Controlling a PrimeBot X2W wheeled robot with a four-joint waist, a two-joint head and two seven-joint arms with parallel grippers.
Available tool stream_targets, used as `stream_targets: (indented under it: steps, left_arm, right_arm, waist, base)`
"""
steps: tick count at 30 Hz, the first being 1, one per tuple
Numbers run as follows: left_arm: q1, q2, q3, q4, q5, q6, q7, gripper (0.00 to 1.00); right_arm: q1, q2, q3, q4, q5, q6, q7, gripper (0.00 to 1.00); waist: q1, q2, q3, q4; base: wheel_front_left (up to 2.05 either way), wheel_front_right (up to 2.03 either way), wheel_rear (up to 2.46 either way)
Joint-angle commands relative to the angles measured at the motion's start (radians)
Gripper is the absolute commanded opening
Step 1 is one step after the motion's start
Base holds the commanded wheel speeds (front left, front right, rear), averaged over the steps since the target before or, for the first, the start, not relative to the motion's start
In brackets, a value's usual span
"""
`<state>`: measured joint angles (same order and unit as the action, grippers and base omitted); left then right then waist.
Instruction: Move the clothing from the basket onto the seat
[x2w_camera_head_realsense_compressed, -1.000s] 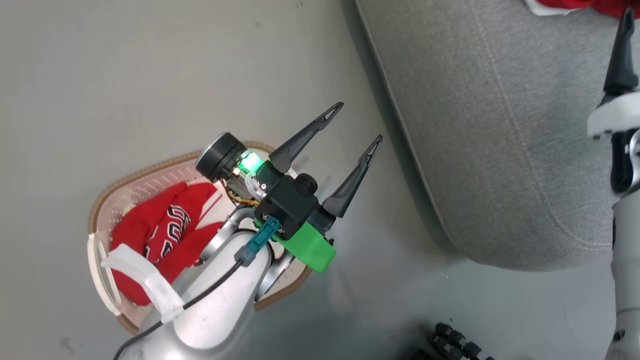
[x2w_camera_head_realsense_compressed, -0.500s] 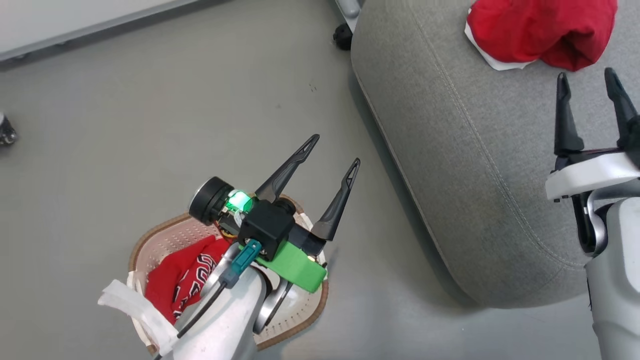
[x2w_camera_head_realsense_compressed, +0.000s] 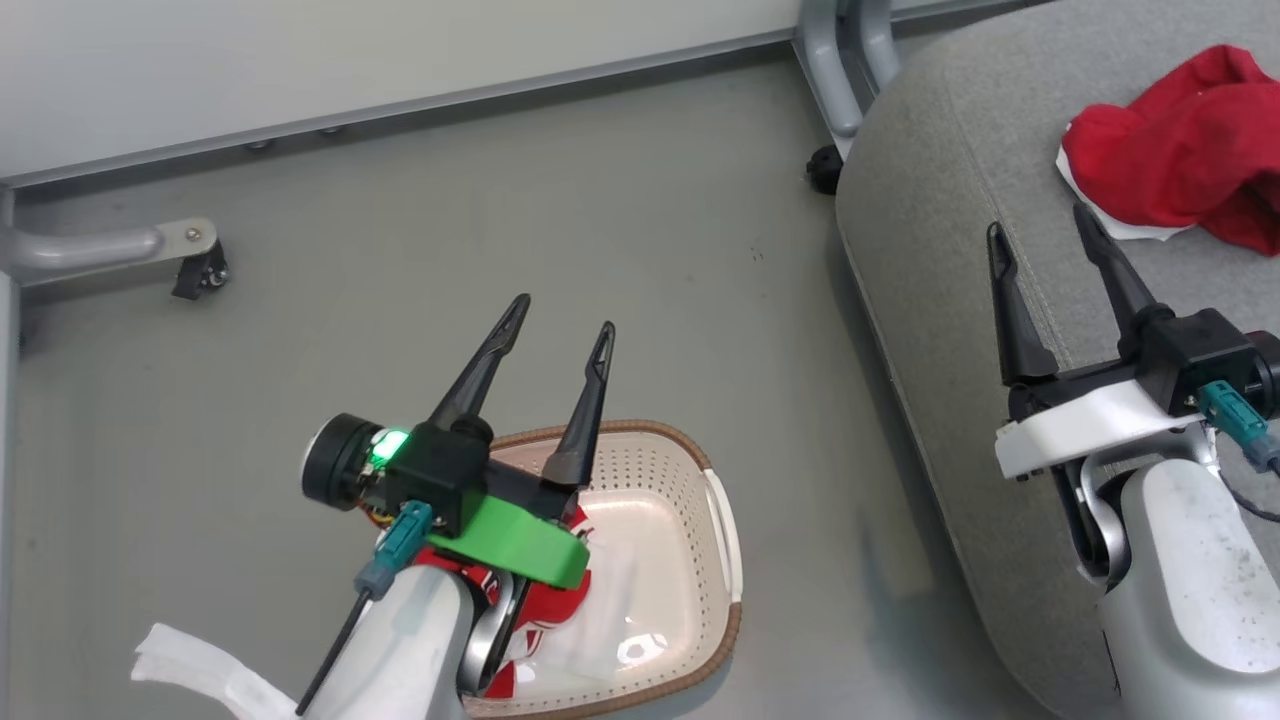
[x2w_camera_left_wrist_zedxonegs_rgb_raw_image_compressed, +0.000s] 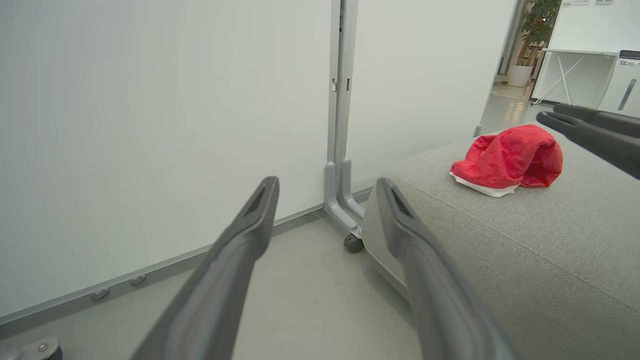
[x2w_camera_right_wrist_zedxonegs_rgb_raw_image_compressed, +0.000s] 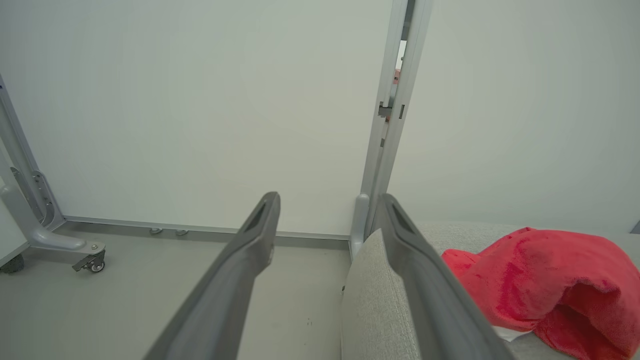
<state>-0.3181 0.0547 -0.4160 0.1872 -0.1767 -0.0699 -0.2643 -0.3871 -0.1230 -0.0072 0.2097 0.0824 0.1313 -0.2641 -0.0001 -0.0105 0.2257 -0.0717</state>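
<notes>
The grey floor (x2w_camera_head_realsense_compressed: 500, 200) supports the seat (x2w_camera_head_realsense_compressed: 920, 200) and, apart from the seat's rounded edge, the basket (x2w_camera_head_realsense_compressed: 652, 470). One red garment (x2w_camera_head_realsense_compressed: 1170, 160) lies crumpled on the seat's top, back from that edge.

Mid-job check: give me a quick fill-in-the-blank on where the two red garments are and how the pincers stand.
1. The plain red garment lies on the grey ____.
2. The lettered jersey lies inside the ____.
3. The left pincer and the right pincer both stand ____, holding nothing.

Missing words: seat; basket; open.
</notes>
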Motion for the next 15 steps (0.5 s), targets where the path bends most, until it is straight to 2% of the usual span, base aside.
stream_targets:
  steps: [1,15]
  left_arm:
    - [0.025,-0.001,0.02,-0.003,-0.004,0.008,0.0,1.0]
    - [0.155,-0.003,0.243,-0.003,-0.001,0.023,0.0,1.0]
  right_arm:
    - [0.026,0.001,0.006,-0.006,0.007,-0.001,0.0,1.0]
    - [0.172,0.046,0.023,-0.054,0.004,-0.001,-0.001,1.0]
  waist:
    - [0.0001,0.0105,-0.052,0.056]
    - [0.0001,0.0105,-0.154,0.146]
  base:
    - [0.0,0.0,0.0]
    - [0.0,0.0,0.0]
